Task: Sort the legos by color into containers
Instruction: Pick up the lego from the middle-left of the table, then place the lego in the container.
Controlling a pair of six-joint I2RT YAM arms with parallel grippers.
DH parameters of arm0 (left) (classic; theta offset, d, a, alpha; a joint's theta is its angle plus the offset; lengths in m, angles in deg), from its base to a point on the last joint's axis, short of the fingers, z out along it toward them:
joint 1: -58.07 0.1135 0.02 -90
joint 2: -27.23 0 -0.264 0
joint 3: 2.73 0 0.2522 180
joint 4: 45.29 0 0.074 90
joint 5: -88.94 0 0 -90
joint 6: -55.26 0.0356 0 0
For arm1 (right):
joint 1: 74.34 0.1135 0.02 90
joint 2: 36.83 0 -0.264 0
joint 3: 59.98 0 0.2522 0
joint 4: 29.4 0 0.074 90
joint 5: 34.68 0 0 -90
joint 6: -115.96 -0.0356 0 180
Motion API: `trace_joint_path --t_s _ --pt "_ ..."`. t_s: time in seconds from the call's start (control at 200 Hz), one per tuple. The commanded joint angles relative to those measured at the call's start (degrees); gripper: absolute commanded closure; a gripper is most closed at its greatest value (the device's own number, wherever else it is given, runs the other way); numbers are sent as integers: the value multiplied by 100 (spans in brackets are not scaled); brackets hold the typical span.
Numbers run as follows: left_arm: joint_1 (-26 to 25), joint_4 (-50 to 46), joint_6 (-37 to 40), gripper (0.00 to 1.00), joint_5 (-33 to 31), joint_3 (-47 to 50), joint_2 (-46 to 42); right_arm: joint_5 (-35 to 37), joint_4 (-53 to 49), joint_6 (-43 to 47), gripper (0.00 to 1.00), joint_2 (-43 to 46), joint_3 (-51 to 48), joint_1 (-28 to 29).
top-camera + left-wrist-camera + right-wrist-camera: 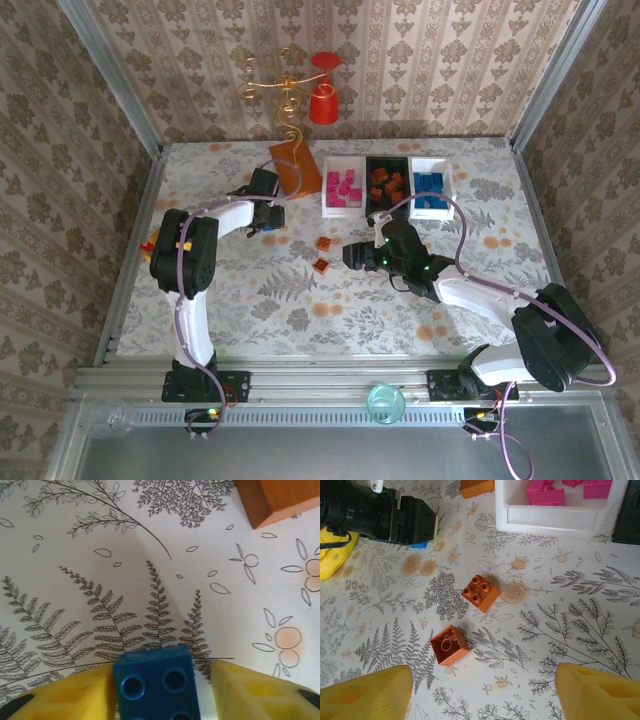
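Left gripper (160, 682) narrowed around blue lego (156, 686) on table (75, 545); one pad touched, sliver of gap seen at other; firm grip cannot be told. Right gripper (482, 694) held wide, empty, above orange legos (480, 592) near white bin (552, 517).

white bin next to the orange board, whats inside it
Several pink blocks lie clustered in the white bin, with bare white floor around them. No other colour shows. Anything beneath the pile is covered.

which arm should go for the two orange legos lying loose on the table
Right: the open right gripper faces both orange legos, while the left gripper straddles a blue lego.
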Motion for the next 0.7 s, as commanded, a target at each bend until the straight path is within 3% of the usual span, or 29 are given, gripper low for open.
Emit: trace_joint_path --t_s 0.0,0.175,0.33,0.535,0.695 --pt "-38 -167 43 55 17 -52 113 43 142 -95 23 70 -18 -1" --pt "-214 -53 137 65 -174 13 -170 93 30 -135 21 36 9 -1" --pt "-497 244 151 68 -358 253 -862 301 -194 -157 12 280 -54 -1" --pt "-1377 792 159 68 -600 653 -1924 916 -860 -55 0 1077 -214 -23" --pt "-1941 1333 178 69 -634 720 -2271 1105 -1878 268 0 1967 -78 -307"
